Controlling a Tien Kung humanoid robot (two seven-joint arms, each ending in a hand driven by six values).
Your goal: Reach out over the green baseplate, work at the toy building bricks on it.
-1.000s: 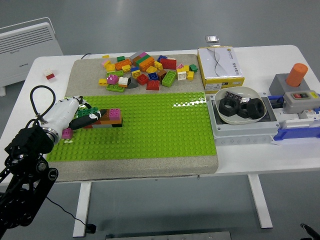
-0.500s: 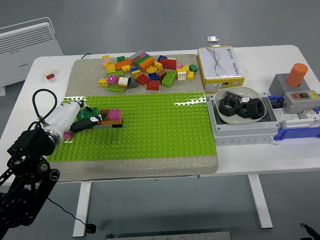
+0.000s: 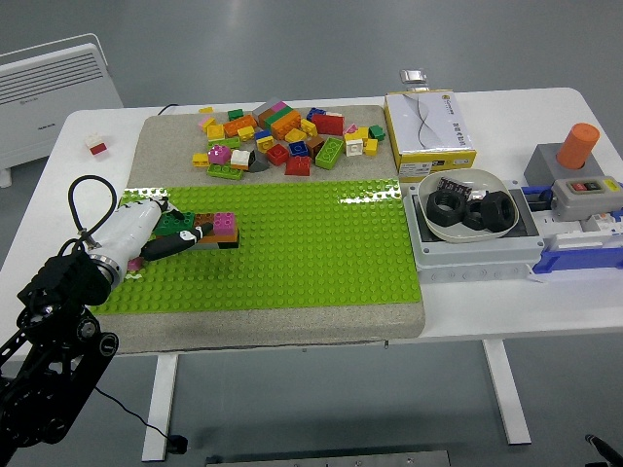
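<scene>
The green baseplate (image 3: 302,253) lies on a grey mat in the middle of the table. Near its left end stands a short stack of bricks (image 3: 214,230), brown below with a pink one on top. My left hand (image 3: 164,233), white-cased with black fingers (image 3: 175,244), comes in from the lower left and is curled around a green brick (image 3: 178,222) that touches the stack's left end. Behind the plate, a pile of loose coloured bricks (image 3: 282,136) sits on the mat. My right arm is out of the picture except for the tip of its gripper at the bottom right corner.
A yellow box (image 3: 429,121) stands at the back right. A grey tray (image 3: 477,255) holds a white bowl (image 3: 429,222) of black parts. An orange cylinder (image 3: 581,144) on a grey box is at the far right. A small red-and-white brick (image 3: 95,146) lies at the back left.
My left hand has barely moved, and the green brick is still against the left end of the stack. The stack itself has barely shifted.
</scene>
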